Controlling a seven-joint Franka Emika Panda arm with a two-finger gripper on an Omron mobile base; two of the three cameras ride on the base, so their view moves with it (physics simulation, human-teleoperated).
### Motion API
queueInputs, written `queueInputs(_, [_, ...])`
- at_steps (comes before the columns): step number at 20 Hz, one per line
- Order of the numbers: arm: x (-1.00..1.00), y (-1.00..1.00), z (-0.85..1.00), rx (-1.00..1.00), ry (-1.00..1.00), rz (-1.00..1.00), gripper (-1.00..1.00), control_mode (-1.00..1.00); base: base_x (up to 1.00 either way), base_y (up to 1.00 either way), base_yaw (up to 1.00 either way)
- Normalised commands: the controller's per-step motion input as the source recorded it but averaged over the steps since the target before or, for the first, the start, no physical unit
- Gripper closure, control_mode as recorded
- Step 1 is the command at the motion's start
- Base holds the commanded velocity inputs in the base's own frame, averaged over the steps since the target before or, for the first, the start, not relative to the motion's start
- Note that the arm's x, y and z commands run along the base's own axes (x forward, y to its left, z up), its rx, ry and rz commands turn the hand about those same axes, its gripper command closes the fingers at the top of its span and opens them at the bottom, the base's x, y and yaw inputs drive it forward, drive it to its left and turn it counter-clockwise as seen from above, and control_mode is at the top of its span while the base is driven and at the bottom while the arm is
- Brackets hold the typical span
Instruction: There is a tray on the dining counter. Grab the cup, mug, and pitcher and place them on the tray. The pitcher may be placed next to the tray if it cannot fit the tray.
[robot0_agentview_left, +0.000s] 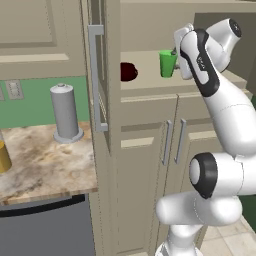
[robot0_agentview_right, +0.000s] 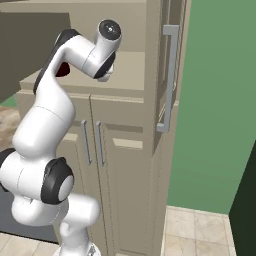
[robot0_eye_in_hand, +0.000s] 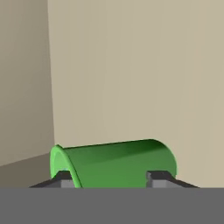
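The green cup (robot0_agentview_left: 168, 63) stands upright on a beige cabinet ledge (robot0_agentview_left: 145, 82), with the dark red mug (robot0_agentview_left: 128, 71) a little to its left. My hand reaches in from the cup's right at cup height. In the hand view the picture is rolled, so the cup (robot0_eye_in_hand: 118, 159) appears on its side just past my gripper (robot0_eye_in_hand: 110, 177). The two fingertips (robot0_eye_in_hand: 159, 177) overlap the cup's ends, and I cannot make out whether they touch it. A yellow-orange pitcher (robot0_agentview_left: 4, 157) shows at the far left edge. The tray and the dining counter are out of view.
A grey canister with a knob (robot0_agentview_left: 65, 112) stands on a marbled counter (robot0_agentview_left: 45, 165) against a green wall. An open cabinet door with a long grey handle (robot0_agentview_left: 96, 80) juts out between that counter and the ledge. Cabinet doors (robot0_agentview_left: 172, 142) lie below the ledge.
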Motion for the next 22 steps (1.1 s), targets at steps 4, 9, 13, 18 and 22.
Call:
queueInputs(4, [0.00, 0.00, -0.04, 0.00, 0.00, 0.00, 1.00, -1.00, 0.00, 0.00, 0.00])
queueInputs(9, [0.00, 0.00, -0.06, 0.00, 0.00, 0.00, 1.00, -1.00, 0.00, 0.00, 0.00])
queueInputs(13, [-0.01, 0.00, -0.06, 0.00, 0.00, 0.00, 1.00, -1.00, 0.00, 0.00, 0.00])
queueInputs(18, [-0.28, -0.12, -0.05, 0.03, -0.02, 0.00, 1.00, -1.00, 0.00, 0.00, 0.00])
queueInputs(22, [-0.41, -0.19, -0.08, 0.06, -0.08, 0.00, 1.00, -1.00, 0.00, 0.00, 0.00])
